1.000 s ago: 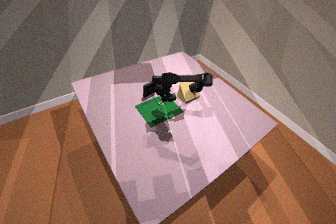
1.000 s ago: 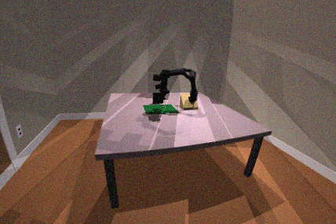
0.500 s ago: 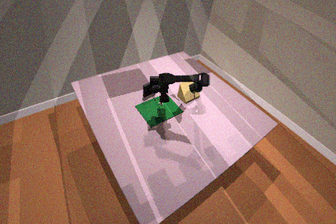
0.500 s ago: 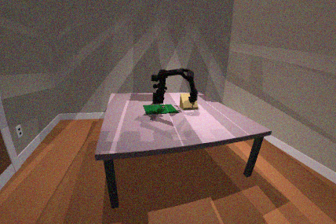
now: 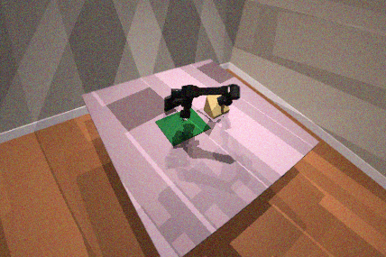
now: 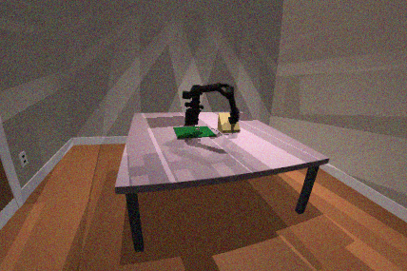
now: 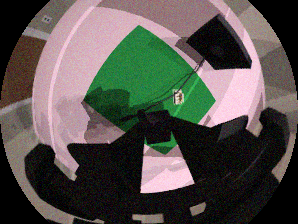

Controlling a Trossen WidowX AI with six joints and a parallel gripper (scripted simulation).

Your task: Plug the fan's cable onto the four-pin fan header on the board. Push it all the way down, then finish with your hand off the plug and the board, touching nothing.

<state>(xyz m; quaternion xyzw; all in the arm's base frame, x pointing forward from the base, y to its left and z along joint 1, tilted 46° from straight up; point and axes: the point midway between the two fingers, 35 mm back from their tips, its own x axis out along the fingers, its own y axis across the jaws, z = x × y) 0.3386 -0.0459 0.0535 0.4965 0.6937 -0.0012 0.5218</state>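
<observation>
Plug (image 7: pixel 158 124) between claw (image 7: pixel 160 129) fingers.

One board (image 5: pixel 182 127), one fan (image 7: pixel 218 44), one header (image 7: pixel 177 96)

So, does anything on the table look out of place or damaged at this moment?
Nothing stands out. The green board lies flat on the table, the black fan rests beside it, and its thin cable runs across the board. The claw is shut on the plug, short of the small white header.
</observation>
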